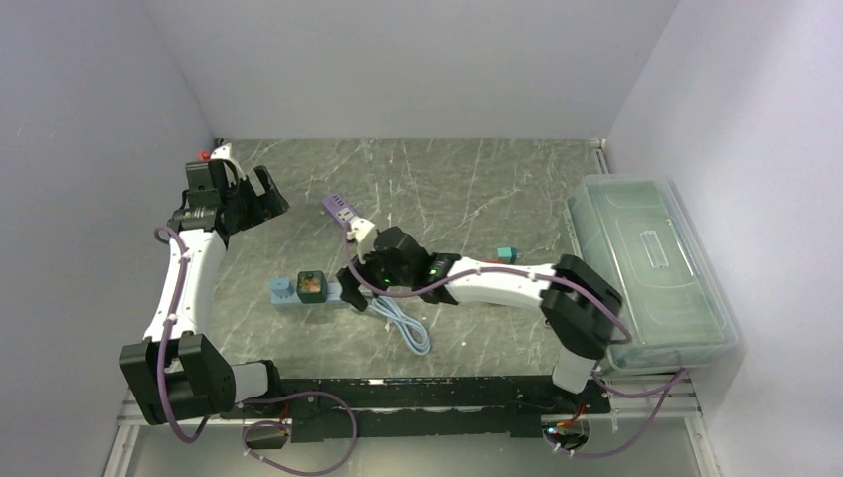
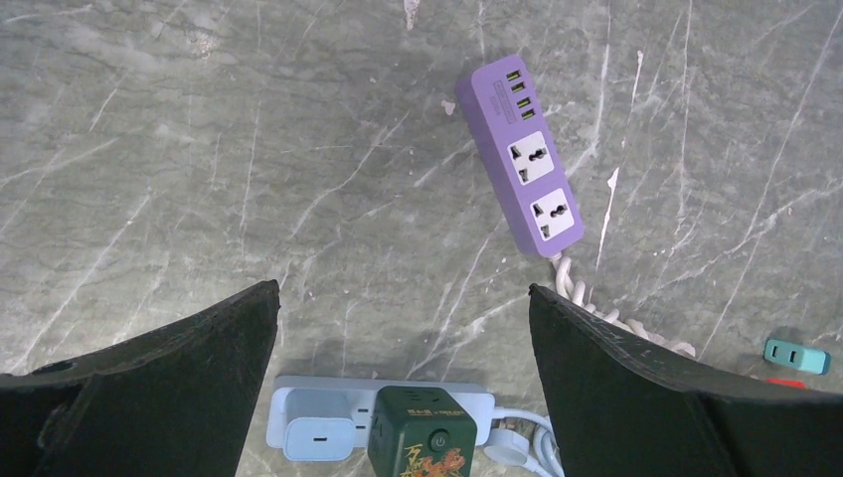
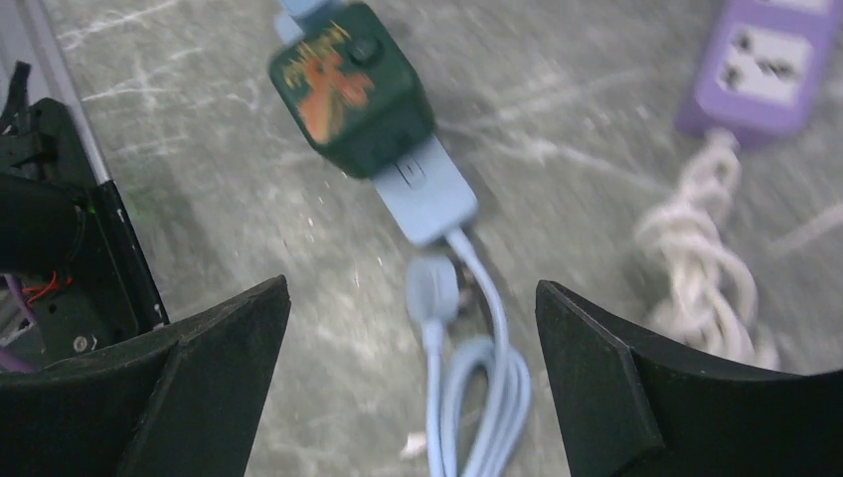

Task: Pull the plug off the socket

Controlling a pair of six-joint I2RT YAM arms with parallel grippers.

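Your right gripper hung empty, jaws apart, over the power strip, whose seated green cube plug apparently needed gripping and pulling straight off.

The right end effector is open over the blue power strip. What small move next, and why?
Probably ease the right end effector forward and down until its fingers straddle the green cube adapter. That adapter sits plugged into the blue power strip, the jaws stand open and empty, and the adapter lies just ahead of them in the right wrist view.
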